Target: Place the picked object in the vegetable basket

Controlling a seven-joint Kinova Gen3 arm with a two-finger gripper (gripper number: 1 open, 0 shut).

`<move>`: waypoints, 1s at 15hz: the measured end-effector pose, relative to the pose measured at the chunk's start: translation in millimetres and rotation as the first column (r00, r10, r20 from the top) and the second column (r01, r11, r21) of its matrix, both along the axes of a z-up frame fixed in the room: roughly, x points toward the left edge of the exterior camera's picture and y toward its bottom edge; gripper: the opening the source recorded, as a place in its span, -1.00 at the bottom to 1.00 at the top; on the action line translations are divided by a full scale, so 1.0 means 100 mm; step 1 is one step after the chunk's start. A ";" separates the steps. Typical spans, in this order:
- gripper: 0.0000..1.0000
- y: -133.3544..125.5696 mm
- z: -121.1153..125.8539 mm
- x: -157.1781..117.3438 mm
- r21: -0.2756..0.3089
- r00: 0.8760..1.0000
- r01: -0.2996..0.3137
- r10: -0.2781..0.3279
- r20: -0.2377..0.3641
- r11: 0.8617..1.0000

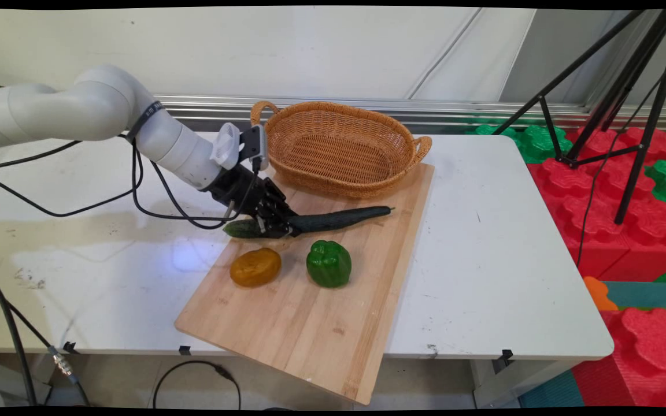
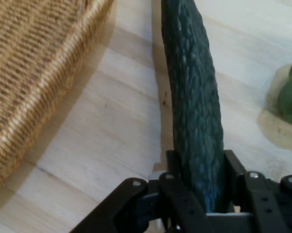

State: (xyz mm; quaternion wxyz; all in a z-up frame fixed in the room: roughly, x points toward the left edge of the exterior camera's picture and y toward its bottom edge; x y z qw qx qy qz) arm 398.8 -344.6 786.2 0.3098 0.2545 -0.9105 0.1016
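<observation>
Wooden board [image 1: 310,323] on white table [image 1: 483,242]

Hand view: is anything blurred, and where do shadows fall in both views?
Hand view: cucumber sharp, basket edge slightly soft, shadow on the board beside it. Main view: sharp, with the arm's soft shadow on the table left of the hand.

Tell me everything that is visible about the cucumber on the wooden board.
The cucumber is long, dark green and slightly curved, with a bumpy skin. It lies flat on the wooden board, just in front of the wicker basket and behind the green pepper and the orange-brown vegetable. Its left end reaches past the board's edge over the white table. The black hand is closed around it near that end, one finger on each side. Its right end narrows to a small stem.
</observation>
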 end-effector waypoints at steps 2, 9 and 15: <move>-1.00 0.02 0.07 0.01 -0.012 1.000 0.012 -0.012 -0.004 1.000; -1.00 0.20 0.47 0.16 -0.048 0.997 0.066 -0.067 -0.037 0.997; -1.00 0.36 0.91 0.42 -0.078 0.992 0.074 -0.081 -0.095 0.994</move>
